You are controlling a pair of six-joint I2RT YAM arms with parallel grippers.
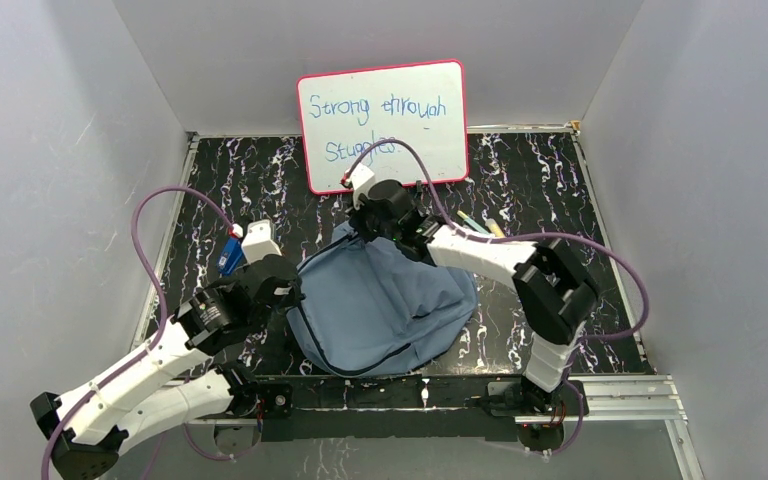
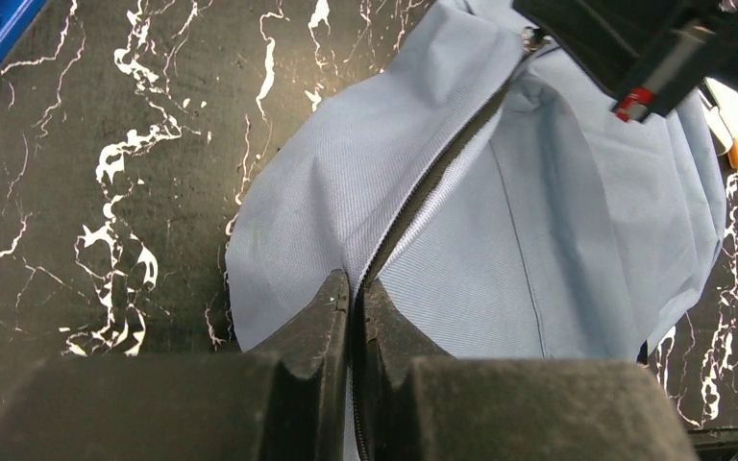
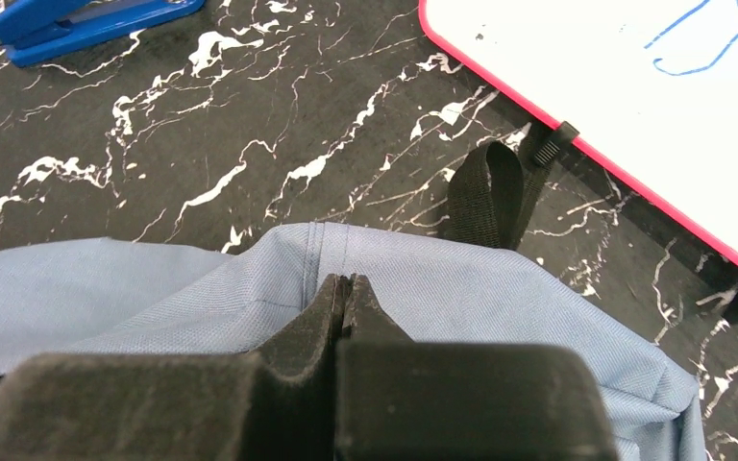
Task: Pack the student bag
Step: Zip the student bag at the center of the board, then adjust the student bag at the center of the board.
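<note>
Left gripper [image 2: 351, 293] has its jaws pressed together on the zipper line [image 2: 442, 163] at the left rim of the student bag [image 1: 380, 300], with what looks like a pinch of fabric between them. The right gripper [image 3: 346, 288] is closed but empty above the bag's far rim, just beside the black carry loop [image 3: 485, 187]. The bag lies flat and slack in the middle of the tabletop [image 1: 550, 180], its near rim close to the near edge. By my reading the packing is at an early stage. A blue stapler [image 3: 77, 19] lies on the bare tabletop toward the left edge, and a few pens [image 1: 475, 222] lie toward the right edge beside the right arm, all outside the bag. The zip pull [image 2: 535, 40] sits up near the right gripper. Whether the zipper below it is parted I cannot tell, and nothing of the inside shows. What is left, as I judge it, is to get the mouth open and put the loose things in. Room is tight at the far edge, where the pink-framed whiteboard [image 1: 383, 120] leans close behind the right gripper. The stapler crowds the left wrist. The freest stretch is between the bag and the right edge, and white walls close in three sides.
</note>
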